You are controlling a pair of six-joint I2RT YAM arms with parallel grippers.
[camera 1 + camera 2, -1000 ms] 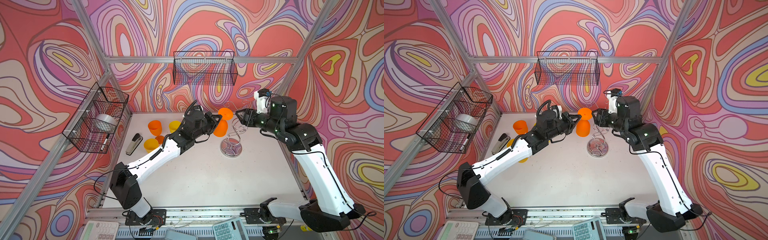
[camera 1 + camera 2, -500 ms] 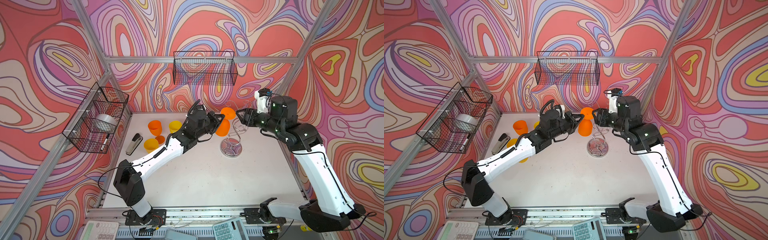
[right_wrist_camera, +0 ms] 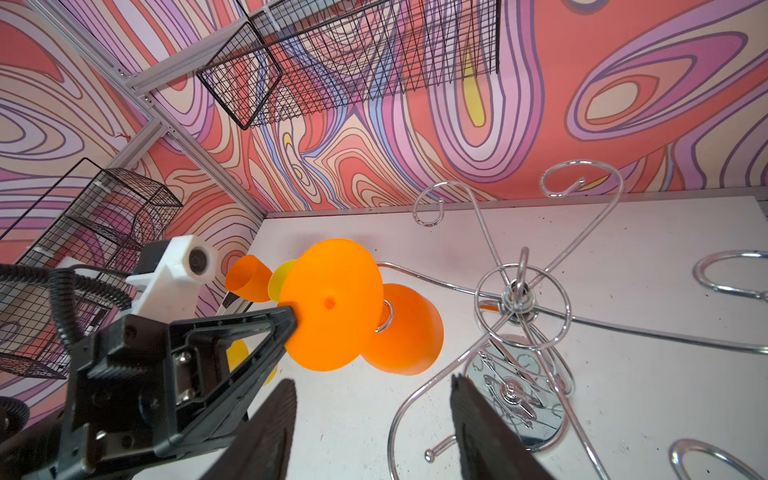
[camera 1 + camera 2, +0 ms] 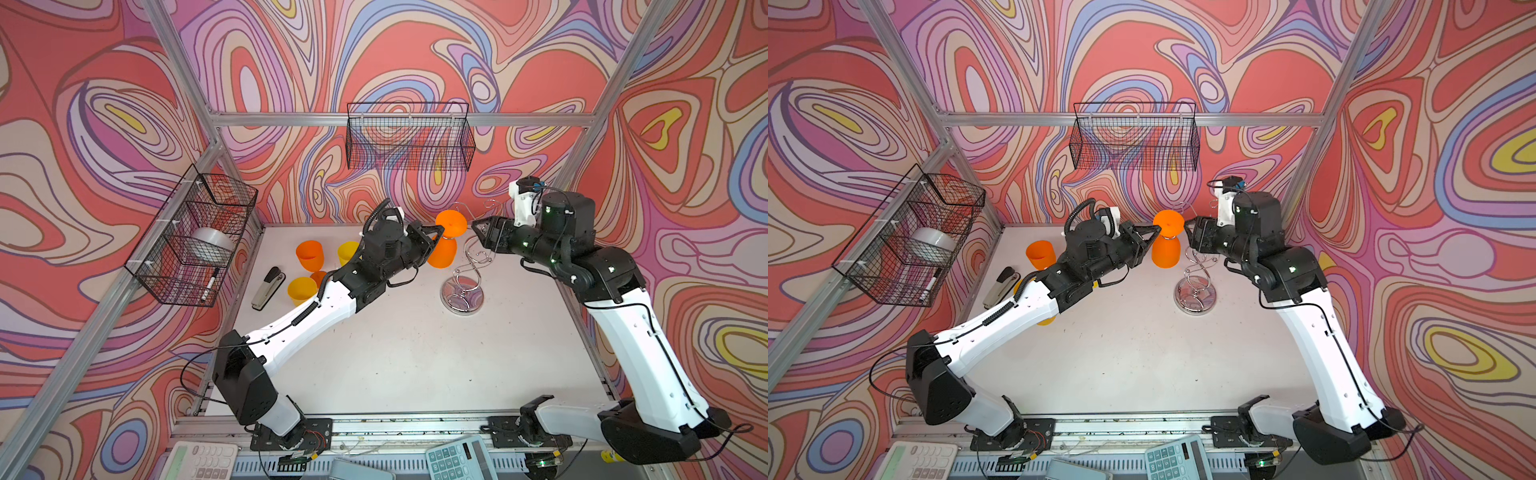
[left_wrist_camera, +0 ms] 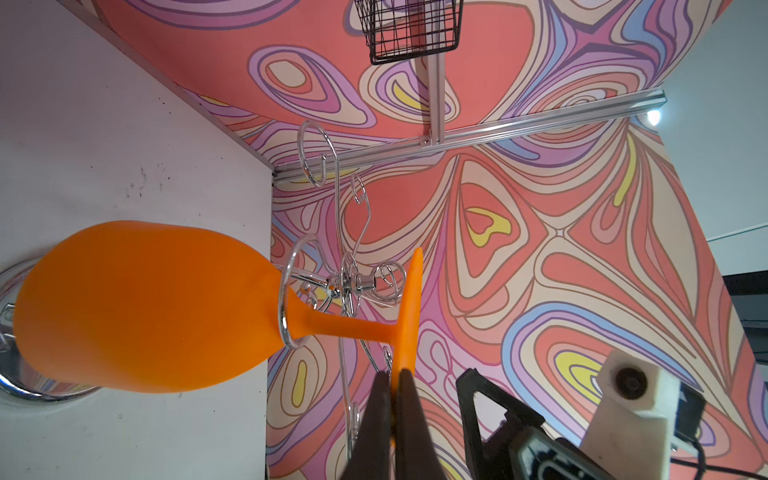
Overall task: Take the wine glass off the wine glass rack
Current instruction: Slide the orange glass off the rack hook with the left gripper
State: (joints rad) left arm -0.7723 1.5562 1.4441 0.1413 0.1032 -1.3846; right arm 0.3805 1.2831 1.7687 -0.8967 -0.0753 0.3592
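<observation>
Wine glass [image 4: 444,251], ten o'clock of rack [image 4: 462,297]: left fingers [image 5: 374,419] clamp its foot, visible from both wrists; right fingers [image 3: 266,432] apart.

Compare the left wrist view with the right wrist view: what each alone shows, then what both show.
Left wrist only: the stem of the wine glass, passing through a ring of the wine glass rack. Right wrist only: loose cups and the side basket. Both: glass, rack with its mirror base, and the left tool shut on the glass's foot.
</observation>
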